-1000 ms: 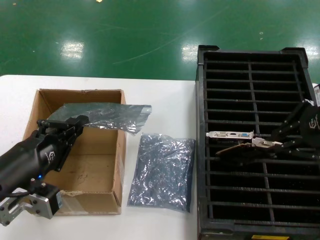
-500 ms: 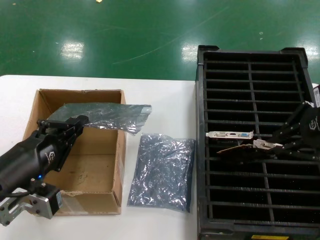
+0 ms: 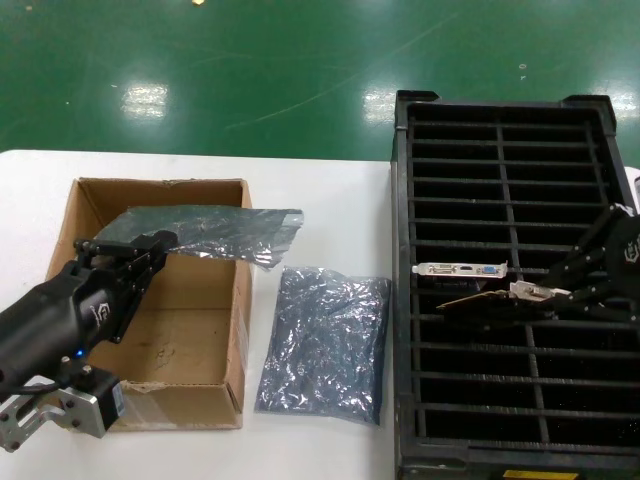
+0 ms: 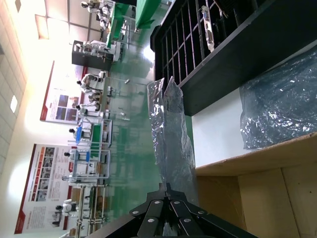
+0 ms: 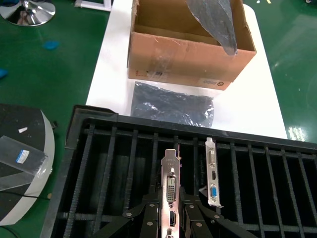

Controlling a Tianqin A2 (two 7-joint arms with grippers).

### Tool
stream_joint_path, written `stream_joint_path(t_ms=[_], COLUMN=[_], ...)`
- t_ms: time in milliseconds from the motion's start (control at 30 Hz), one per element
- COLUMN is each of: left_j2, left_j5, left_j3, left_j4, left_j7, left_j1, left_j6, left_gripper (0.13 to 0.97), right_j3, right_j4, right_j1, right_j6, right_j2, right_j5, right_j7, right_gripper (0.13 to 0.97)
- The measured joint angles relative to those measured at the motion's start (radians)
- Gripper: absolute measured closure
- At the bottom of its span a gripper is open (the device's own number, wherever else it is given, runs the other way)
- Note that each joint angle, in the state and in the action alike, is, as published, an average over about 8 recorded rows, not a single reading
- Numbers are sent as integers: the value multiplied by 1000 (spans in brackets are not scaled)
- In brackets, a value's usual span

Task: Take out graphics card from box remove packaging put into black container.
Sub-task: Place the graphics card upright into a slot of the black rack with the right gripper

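The black container (image 3: pixel 505 140) is sitting on the white table (image 3: pixel 330 200), and everything else is placed here against it. Over its slotted dividers, about midway along its length, the right gripper (image 3: pixel 560 296) is holding a graphics card (image 3: pixel 490 298) with its fingers closed on the card; in the right wrist view the silver bracket of that card (image 5: pixel 170 191) is standing between the two black fingers. Just beside it, a second graphics card (image 3: pixel 461 268) is resting in a slot of the container, its bracket with a blue port showing.

Beside the container, on the table, a crinkled grey bag (image 3: pixel 325 345) is lying flat. Farther from the container, past that bag, the box (image 3: pixel 160 300) is standing open. The left gripper (image 3: pixel 150 246) is hovering over the box with its fingers pinched on the packaging (image 3: pixel 215 232), which is stretching from the fingertips out toward the container, above the box's near wall.
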Motion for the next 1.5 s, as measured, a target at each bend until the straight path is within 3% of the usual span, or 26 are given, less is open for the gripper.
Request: stream_joint_path(t_ms=[1500], left_j2=[0], left_j5=[0], left_j3=[0], left_j4=[0], left_j7=[0], left_j1=[0], left_j6=[0], left_gripper=[957], right_j3=[-65], right_j4=[-41], right_j1=[30], right_j6=[-3], right_j2=[-58], right_j5=[-71], right_j7=[-48], right_gripper=[908])
